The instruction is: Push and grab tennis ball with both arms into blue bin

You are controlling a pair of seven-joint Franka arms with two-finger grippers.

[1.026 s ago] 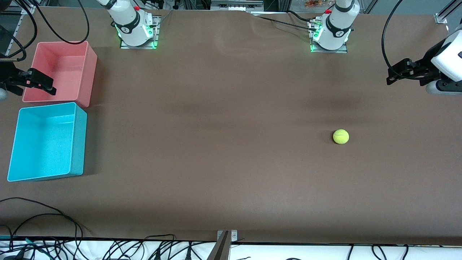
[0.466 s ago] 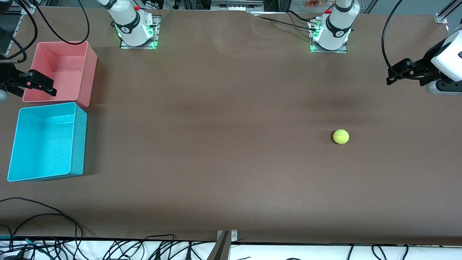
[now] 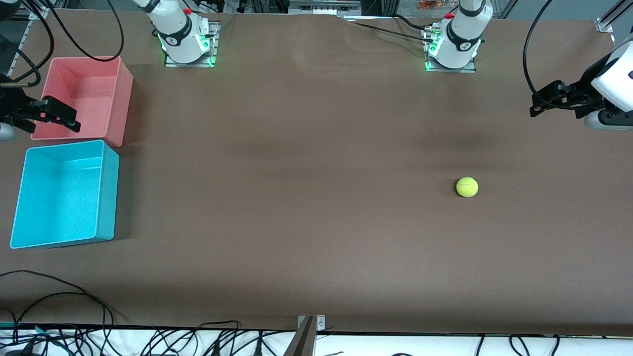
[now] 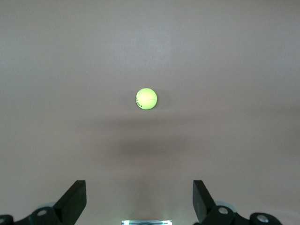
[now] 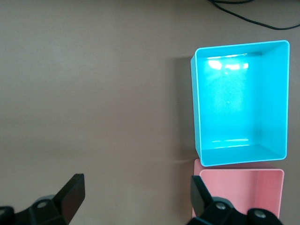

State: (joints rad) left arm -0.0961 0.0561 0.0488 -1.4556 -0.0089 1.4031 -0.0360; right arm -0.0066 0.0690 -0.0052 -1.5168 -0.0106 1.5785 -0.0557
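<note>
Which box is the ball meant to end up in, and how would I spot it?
Look at the right arm's end of the brown table, where two bins sit side by side. The blue bin is the one nearer the front camera. Its neighbour, the pink bin, is similar in size, so colour sets them apart.

Yellow-green tennis ball (image 3: 467, 187), cyan-blue bin (image 3: 62, 195)

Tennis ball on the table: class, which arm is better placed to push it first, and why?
Left. The tennis ball lies toward its end; the open left gripper hangs nearby. The open right gripper hovers over the pink bin.
</note>
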